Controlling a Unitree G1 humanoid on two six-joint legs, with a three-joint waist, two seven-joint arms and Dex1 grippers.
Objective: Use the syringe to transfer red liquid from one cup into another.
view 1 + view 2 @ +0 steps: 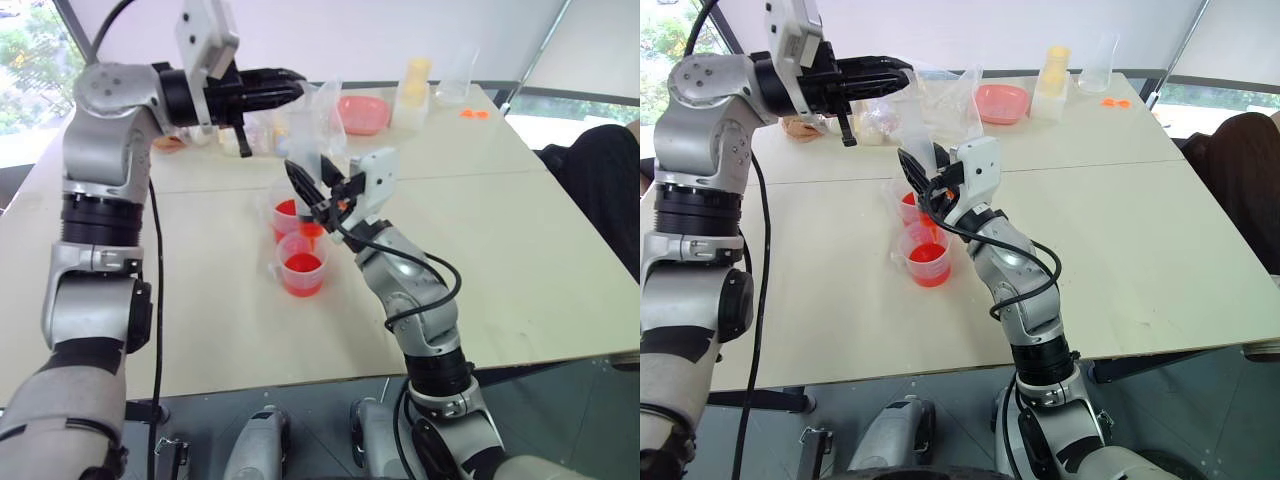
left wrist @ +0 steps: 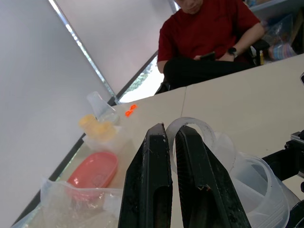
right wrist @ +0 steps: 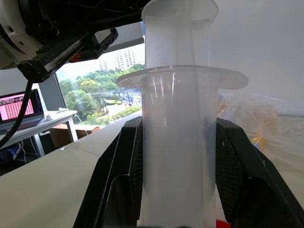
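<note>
The clear syringe stands upright between the fingers of my right gripper, which is shut on its barrel just below the flange. Its orange tip points down over two clear cups; the near cup and the far cup both hold red liquid. My left gripper reaches in level from the left at the top of the white plunger. In the left wrist view its fingers are shut, with the rim of the plunger's top pinched between them.
At the back of the table are a pink oval dish, a pale yellow bottle, a clear empty cup, small orange bits and clear plastic bags. A person sits beyond the table's right side.
</note>
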